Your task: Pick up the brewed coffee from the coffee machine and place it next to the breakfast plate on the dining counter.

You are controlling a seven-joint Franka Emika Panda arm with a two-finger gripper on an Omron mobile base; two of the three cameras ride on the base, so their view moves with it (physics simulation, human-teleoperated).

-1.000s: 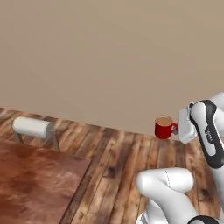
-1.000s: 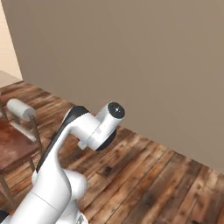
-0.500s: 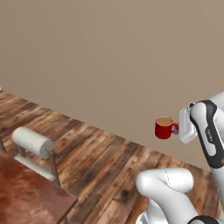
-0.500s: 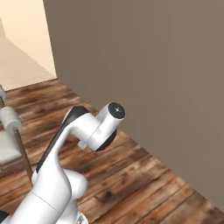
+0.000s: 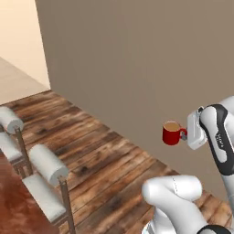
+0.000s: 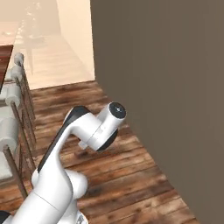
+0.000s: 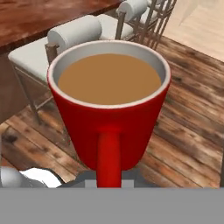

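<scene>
1. The tool is pinched on the side handle of the brewed coffee. In the left base view it sits at about 3 o'clock in the picture, carried in the air in front of a plain brown wall, with the mug at 9 o'clock from the tool.
2. In the hand view the brewed coffee is upright, its handle running straight down toward 6 o'clock into the tool. The light-brown liquid lies level, somewhat below the rim.
3. Handling, as a judgement: the mug looks rigid and hard-walled, so it will not give under the grip. The load is the open liquid, which will slosh if the mug tips or stops sharply. A grip on the handle alone sets the weight off to one side, so the mug could swing about the pinch. Slow, level travel suits it.
4. Below the mug is wood plank floor, well apart from it, so it rests on nothing.
5. Outward at about 8 o'clock in the left base view stand white cushioned stools. In the hand view the stools line the edge of the dining counter, a dark reddish-brown desk at 11 o'clock.
6. The placing step is not yet done; the breakfast plate cannot be made out.
</scene>
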